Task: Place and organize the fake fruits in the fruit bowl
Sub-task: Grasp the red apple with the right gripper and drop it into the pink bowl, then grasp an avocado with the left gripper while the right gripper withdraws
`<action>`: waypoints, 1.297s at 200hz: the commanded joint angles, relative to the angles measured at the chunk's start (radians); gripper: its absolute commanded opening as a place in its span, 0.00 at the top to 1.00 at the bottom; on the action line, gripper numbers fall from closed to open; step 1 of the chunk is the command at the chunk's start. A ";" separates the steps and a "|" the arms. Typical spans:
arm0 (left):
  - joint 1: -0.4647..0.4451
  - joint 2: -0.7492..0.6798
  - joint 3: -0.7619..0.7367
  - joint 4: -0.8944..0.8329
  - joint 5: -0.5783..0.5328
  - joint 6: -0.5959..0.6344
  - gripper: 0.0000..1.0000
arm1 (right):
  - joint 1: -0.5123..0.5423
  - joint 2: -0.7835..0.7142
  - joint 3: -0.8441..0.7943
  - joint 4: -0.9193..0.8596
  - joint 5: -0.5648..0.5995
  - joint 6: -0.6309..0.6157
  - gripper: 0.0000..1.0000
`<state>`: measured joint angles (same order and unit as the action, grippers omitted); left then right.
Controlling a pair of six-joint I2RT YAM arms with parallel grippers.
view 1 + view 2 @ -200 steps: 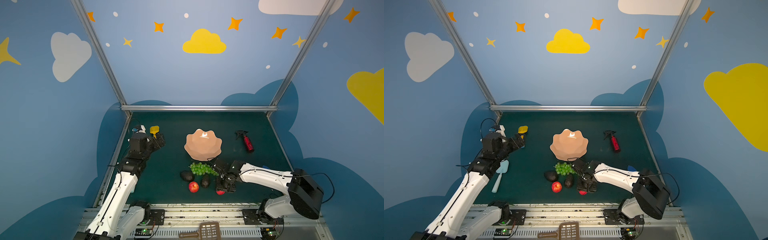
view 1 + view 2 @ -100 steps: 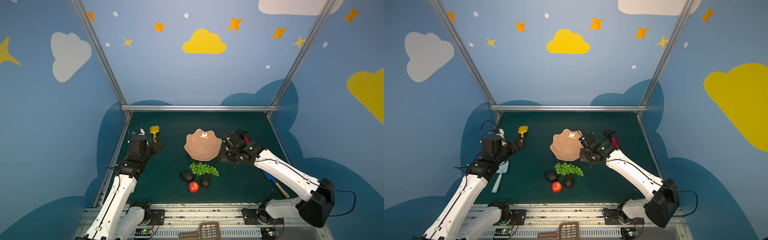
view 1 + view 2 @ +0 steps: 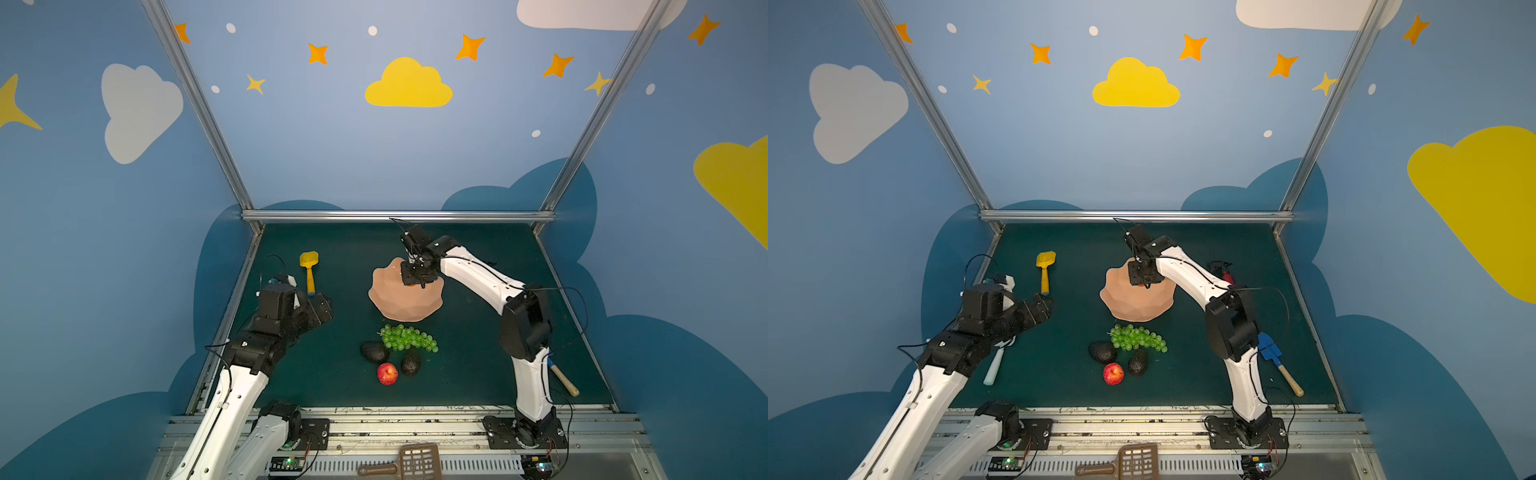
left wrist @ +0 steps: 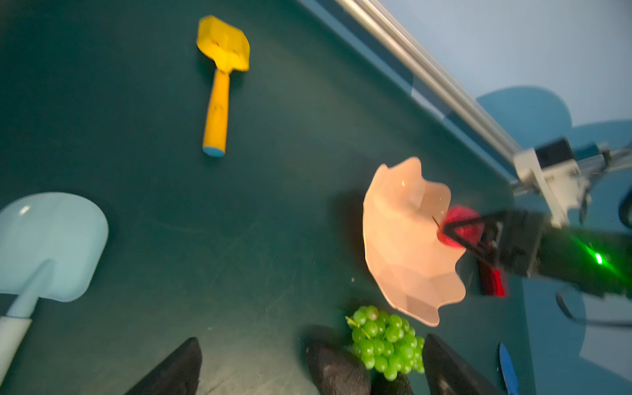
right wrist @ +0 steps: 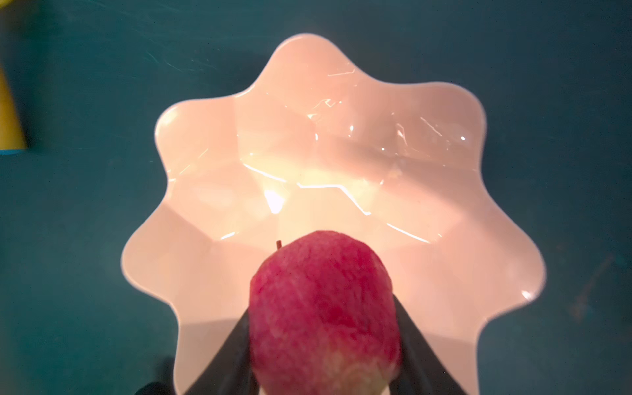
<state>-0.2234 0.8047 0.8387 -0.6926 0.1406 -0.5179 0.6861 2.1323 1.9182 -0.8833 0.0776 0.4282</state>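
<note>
Right wrist view: right gripper (image 5: 320, 304) was clamped on a red apple (image 5: 325, 318), held above the pink bowl (image 5: 307, 136); left gripper (image 3: 323, 306) was wide open near the yellow shovel (image 3: 308, 270). Grapes (image 3: 407, 338), two avocados (image 3: 374, 352) and second apple (image 3: 387, 373) lay on the mat (image 3: 332, 374) beside the bowl.

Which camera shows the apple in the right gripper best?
The right wrist view: the apple fills the foreground, clamped above the fruit bowl. The left wrist view shows it small and blurred; in both top views the right gripper hides most of it.
</note>
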 commanded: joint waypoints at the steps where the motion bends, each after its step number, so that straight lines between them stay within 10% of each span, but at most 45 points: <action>1: -0.080 0.025 0.008 -0.073 -0.030 -0.025 0.00 | -0.006 0.057 0.041 -0.111 -0.061 -0.014 0.68; 128: -0.285 0.164 -0.034 -0.083 -0.046 -0.064 0.01 | -0.046 0.052 0.028 -0.070 -0.123 -0.026 0.35; 259: -0.494 0.513 0.040 0.010 -0.083 0.026 0.01 | -0.169 -0.668 -0.504 0.112 -0.145 0.006 0.14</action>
<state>-0.7074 1.2617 0.8417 -0.7139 0.0807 -0.5251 0.5320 1.5627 1.5291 -0.8333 -0.0681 0.4149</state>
